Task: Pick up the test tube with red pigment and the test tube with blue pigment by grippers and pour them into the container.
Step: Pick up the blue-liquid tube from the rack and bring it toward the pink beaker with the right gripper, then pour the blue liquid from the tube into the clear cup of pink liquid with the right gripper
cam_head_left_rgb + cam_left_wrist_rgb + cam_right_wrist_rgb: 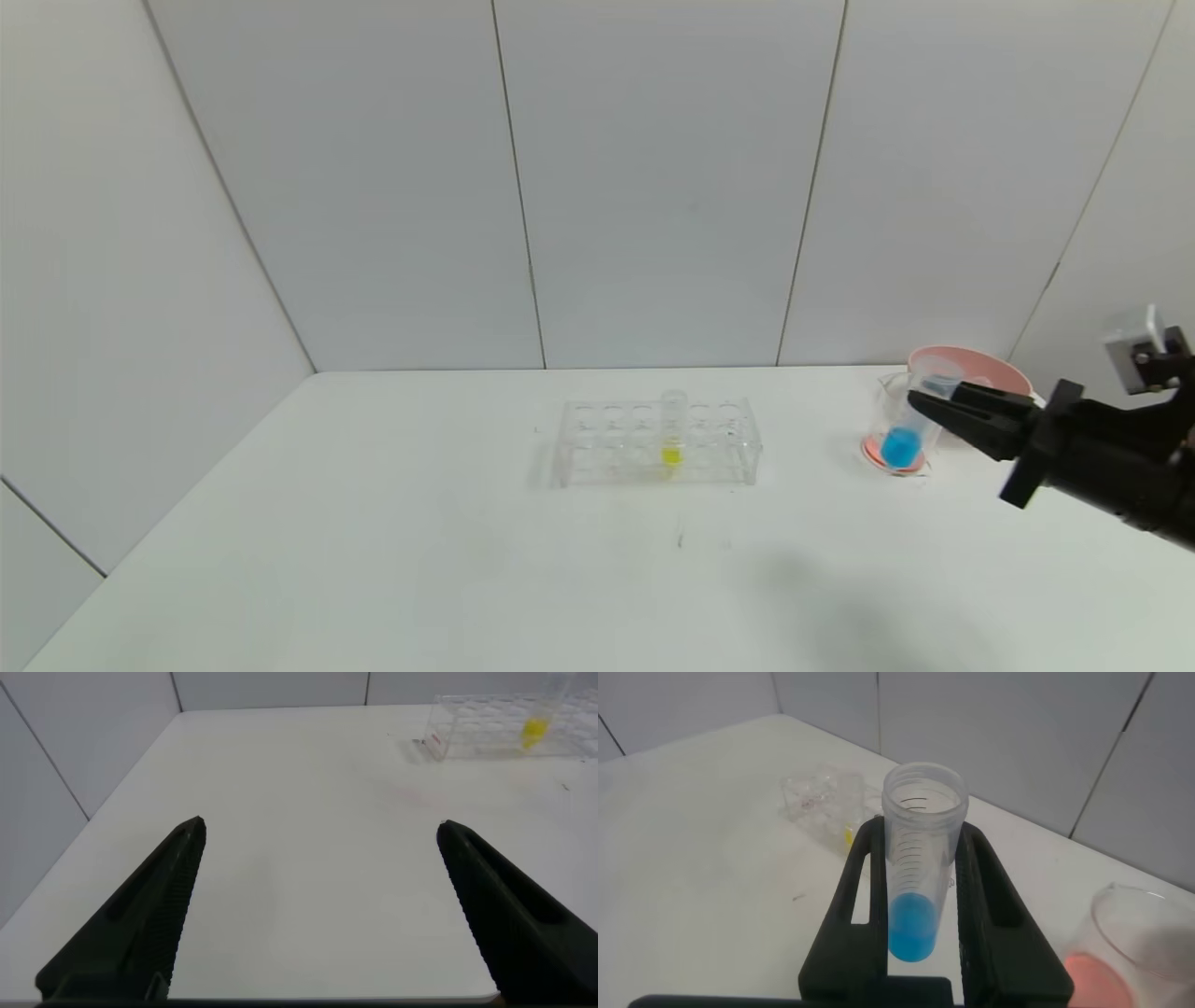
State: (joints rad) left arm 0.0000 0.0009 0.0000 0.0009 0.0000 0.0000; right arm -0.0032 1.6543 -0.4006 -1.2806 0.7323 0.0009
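Test tube with blue pigment (pixel 904 439): held upright btwn the fingers of the right gripper (pixel 920 403), jaws clamped on its clear wall above the blue liquid; open mouth up. In the head view it stands at the table's right side, in front of the container (pixel 885 411), overlapping it; whether tube touches glass cannot be told. Container (pixel 1148 943): clear beaker w/ orange-red liquid at its bottom; pink bowl (pixel 980 371) just behind it. Rack (pixel 653 441): clear, mid-table, well apart to the left of the beaker, holding one tube w/ yellow liquid (pixel 671 431). Left gripper (pixel 318 915): jaws spread wide, nothing btwn them, over bare table (pixel 308 784) near its left edge, rack farther off.
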